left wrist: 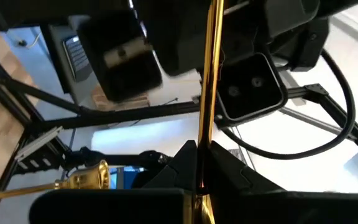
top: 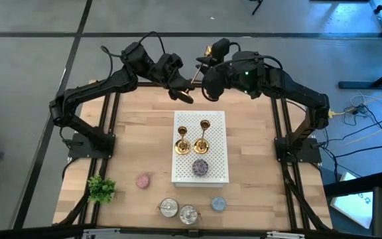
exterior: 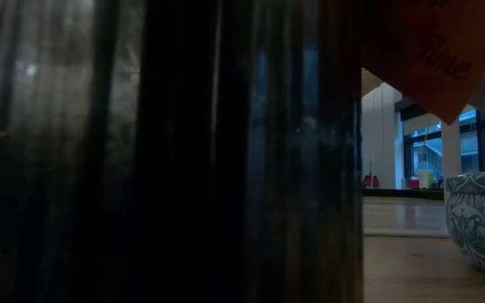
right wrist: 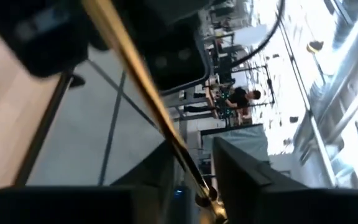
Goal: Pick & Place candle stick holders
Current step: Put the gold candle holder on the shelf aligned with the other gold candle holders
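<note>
While the left gripper (left wrist: 197,180) pinched and the right gripper (right wrist: 194,180) let go of the thin shiny brass candlestick holder (top: 203,61) aloft, uneven pulling risked dropping it.

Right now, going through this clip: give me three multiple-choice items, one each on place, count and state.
1. The purple disc lies: A on the white board; B under a chair; C on the floor.
2. Gold candle stick holders standing on the board: A one; B two; C three.
3. The third holder is: A lying flat on the board; B clamped in the left pincer; C standing on the floor.

A: white shows all round it. B: a pair stands upright behind the disc. B: the left wrist view shows its stem between shut fingers.
</note>
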Robot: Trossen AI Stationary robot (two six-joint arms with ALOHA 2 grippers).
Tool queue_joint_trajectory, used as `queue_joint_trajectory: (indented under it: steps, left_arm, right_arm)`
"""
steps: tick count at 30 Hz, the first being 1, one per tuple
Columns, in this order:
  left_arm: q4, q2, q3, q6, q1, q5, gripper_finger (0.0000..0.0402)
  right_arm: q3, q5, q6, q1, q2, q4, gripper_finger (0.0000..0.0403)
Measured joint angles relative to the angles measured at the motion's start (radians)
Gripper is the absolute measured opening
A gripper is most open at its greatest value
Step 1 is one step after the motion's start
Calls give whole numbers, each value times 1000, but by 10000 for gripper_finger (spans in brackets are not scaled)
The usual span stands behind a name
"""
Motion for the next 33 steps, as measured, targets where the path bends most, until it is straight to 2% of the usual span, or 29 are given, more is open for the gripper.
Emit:
queue_joint_trajectory:
  steps: [4, 7, 9, 14, 17, 19, 23, 25, 28, 33]
  left_arm:
    - [31, 3, 0, -14, 33, -27, 12]
    - [37, 3, 0, -3, 62, -31, 12]
    - [37, 3, 0, 3, 81, -21, 12]
    - [36, 3, 0, 6, 123, 9, 12]
    - [29, 3, 0, 34, 147, 20, 12]
    - [17, 3, 0, 87, 165, 29, 12]
    - [-37, 3, 0, 275, 189, 31, 12]
    - [-54, 3, 0, 388, 196, 22, 12]
    - [-80, 3, 0, 605, 189, -28, 12]
    - [-143, -1, 0, 1003, 134, -165, 12]
  right_arm:
    - [0, 28, 124, 13, 0, 10, 175]
    - [0, 87, 270, 20, 0, 9, 219]
    - [0, 171, 343, 22, 0, 5, 248]
    - [0, 479, 399, 44, -8, -28, 294]
    - [1, 511, 546, 59, -32, -84, 303]
    - [1, 433, 719, 63, -62, -151, 304]
    - [2, 67, 1089, 35, -140, -242, 304]
    - [2, -59, 1253, 0, -163, -261, 304]
    - [2, -147, 1435, -39, -180, -300, 304]
    - [2, -226, 1551, -76, -180, -382, 304]
